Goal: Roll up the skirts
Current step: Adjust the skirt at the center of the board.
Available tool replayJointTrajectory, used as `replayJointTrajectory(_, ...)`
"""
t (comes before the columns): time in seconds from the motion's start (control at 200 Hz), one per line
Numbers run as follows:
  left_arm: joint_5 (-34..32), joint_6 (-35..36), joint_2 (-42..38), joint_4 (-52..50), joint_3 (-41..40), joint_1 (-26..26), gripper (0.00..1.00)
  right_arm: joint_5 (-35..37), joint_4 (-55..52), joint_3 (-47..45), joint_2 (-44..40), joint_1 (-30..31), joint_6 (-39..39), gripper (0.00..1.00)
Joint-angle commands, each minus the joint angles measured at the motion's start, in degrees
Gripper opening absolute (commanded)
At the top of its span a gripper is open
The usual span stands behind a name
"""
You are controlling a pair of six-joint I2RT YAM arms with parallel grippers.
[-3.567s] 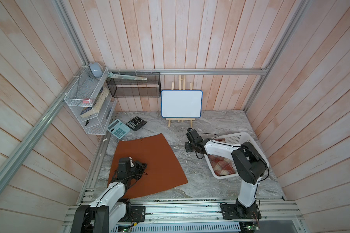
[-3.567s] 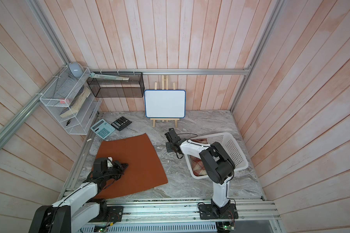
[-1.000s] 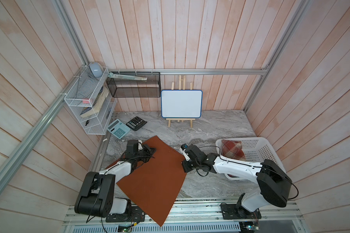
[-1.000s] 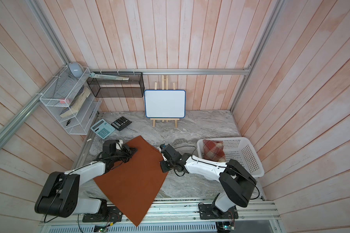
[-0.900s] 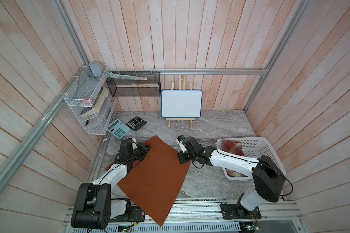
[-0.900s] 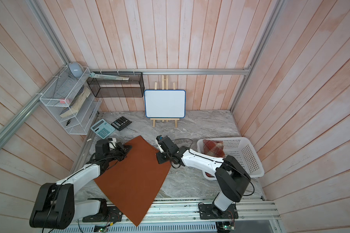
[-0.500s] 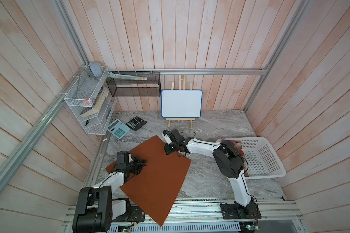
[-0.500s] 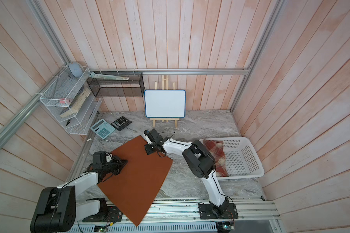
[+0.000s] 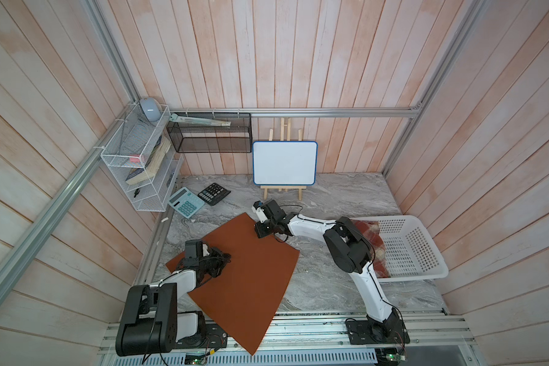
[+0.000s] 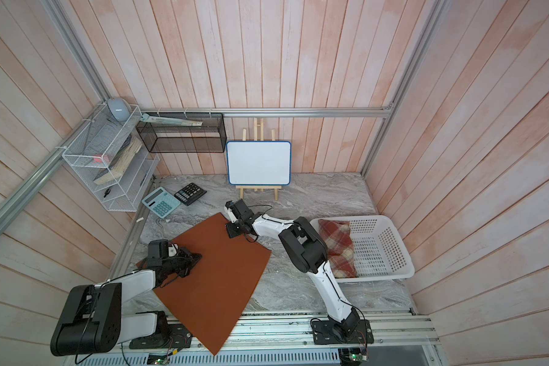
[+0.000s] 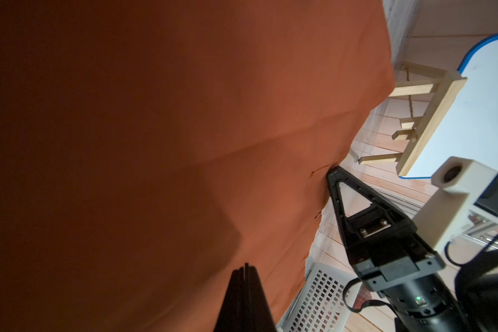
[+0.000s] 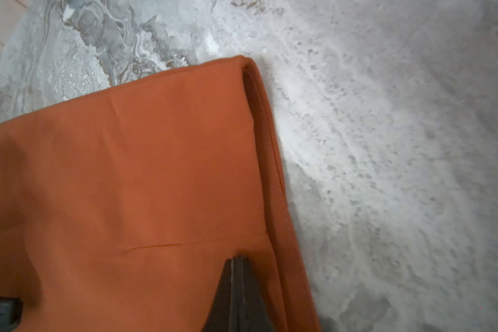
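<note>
The rust-orange skirt [image 9: 251,279] [image 10: 216,282] lies flat on the marble table, and its near corner hangs over the front rail. My left gripper [image 9: 226,256] [image 10: 199,255] [image 11: 245,266] is shut, tips resting on the skirt's left part. My right gripper [image 9: 260,233] [image 10: 230,233] [image 12: 236,258] is shut too, tips pressed on the cloth [image 12: 127,172] beside the hem near the far corner. It also shows in the left wrist view as the right gripper [image 11: 332,171], creasing the skirt [image 11: 156,143]. The plaid skirt [image 9: 370,236] [image 10: 338,247] lies bunched in the white basket [image 9: 425,272] [image 10: 393,272].
Two calculators, one teal [image 9: 186,206] and one black [image 9: 214,194], lie at the back left. A whiteboard on an easel [image 9: 284,163] stands at the back wall. A white wire shelf [image 9: 140,164] and a black mesh box [image 9: 210,136] hang on the left and back walls.
Over the last second my left gripper slid back along the skirt's left side. My right gripper moved from the right corner to the far corner. The skirt spread wider. Both my grippers are still moving.
</note>
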Motion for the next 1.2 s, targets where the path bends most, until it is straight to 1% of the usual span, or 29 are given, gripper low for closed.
replayJointTrajectory(0.0,1.3,0.7,0.6,1.9,0.8,0.3,0.00,0.4,-1.6,-4.6,0.2,-2.3,1.0,0.00)
replayJointTrajectory(0.145,1.8,1.0,1.5,2.2,2.4,0.2,0.00,0.6,3.4,-13.5,-3.9,-6.2,2.9,0.00)
replayJointTrajectory(0.265,2.4,1.0,1.8,1.9,3.9,0.0,0.00,4.0,4.0,-20.1,-7.5,-9.5,3.8,0.00)
replayJointTrajectory(0.35,2.0,1.1,1.7,1.7,4.7,-0.6,0.00,4.1,5.1,-25.4,-11.2,-12.3,4.9,0.00)
replayJointTrajectory(0.475,1.5,0.7,2.9,2.6,5.5,-2.4,0.00,7.5,5.5,-33.7,-17.8,-13.4,5.8,0.00)
replayJointTrajectory(0.585,1.6,0.1,5.4,4.4,6.9,-4.5,0.00,10.4,5.8,-40.6,-22.8,-14.4,7.7,0.00)
replayJointTrajectory(0.665,1.6,0.2,8.2,5.0,9.1,-6.2,0.00,10.4,6.2,-44.5,-25.7,-15.5,9.9,0.00)
replayJointTrajectory(0.785,1.9,-0.5,13.0,6.6,12.7,-8.2,0.00,9.7,5.6,-47.0,-29.1,-14.8,11.1,0.00)
replayJointTrajectory(0.93,2.8,-2.9,18.4,9.7,14.5,-8.5,0.00,11.6,3.9,-49.0,-35.5,-14.7,12.1,0.00)
replayJointTrajectory(1.045,6.3,-5.9,22.2,13.4,15.0,-8.6,0.00,11.5,1.0,-47.1,-39.5,-14.4,10.9,0.00)
replayJointTrajectory(1.105,7.0,-6.3,22.1,14.8,14.6,-8.8,0.00,11.2,0.5,-45.5,-41.3,-13.6,10.3,0.00)
replayJointTrajectory(1.19,4.1,-5.0,18.1,12.7,12.8,-9.3,0.00,11.3,-1.0,-41.9,-41.5,-10.0,8.9,0.00)
